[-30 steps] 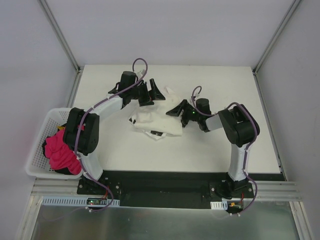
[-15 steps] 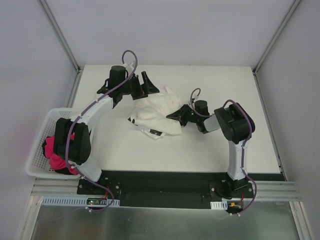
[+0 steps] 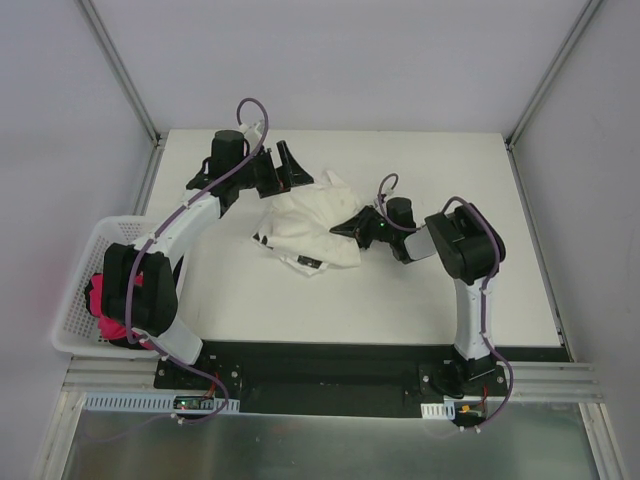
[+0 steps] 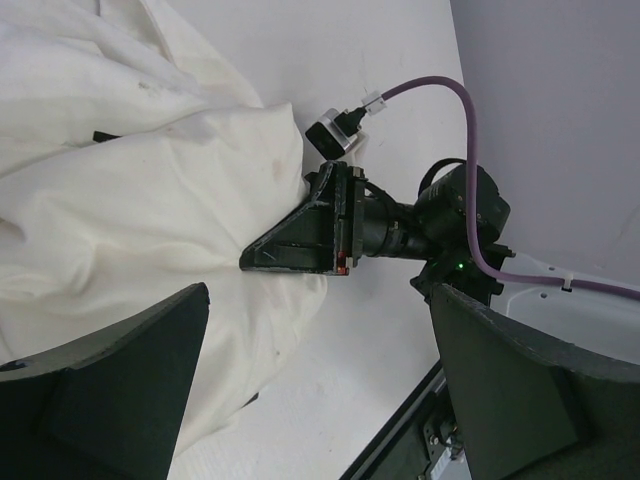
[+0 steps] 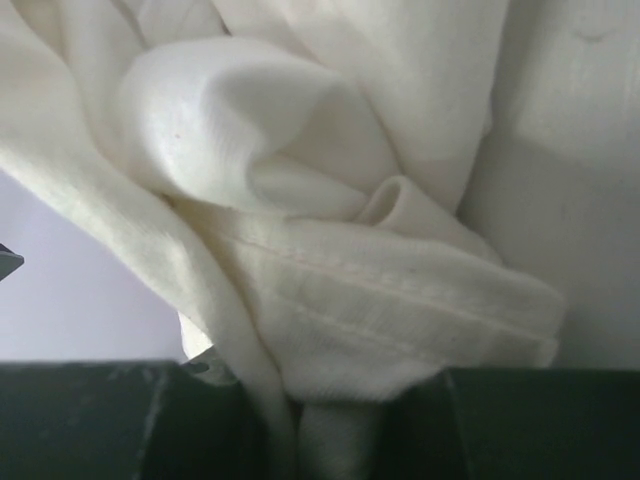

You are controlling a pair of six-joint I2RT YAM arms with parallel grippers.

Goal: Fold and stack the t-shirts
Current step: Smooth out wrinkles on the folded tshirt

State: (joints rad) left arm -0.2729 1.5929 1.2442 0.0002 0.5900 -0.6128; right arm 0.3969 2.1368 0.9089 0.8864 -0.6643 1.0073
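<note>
Top external: white basket (image 3: 78, 272) holds pink cloth (image 3: 97, 300); one t-shirt (image 3: 305, 225) heaped outside.

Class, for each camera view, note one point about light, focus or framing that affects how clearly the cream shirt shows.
Top view: even light, sharp, cream shirt small, shadows faint. Left wrist view: shirt glares near white, left fingers dark and soft. Right wrist view: shirt fills the frame, folds shaded, right fingers a dark band below.
</note>
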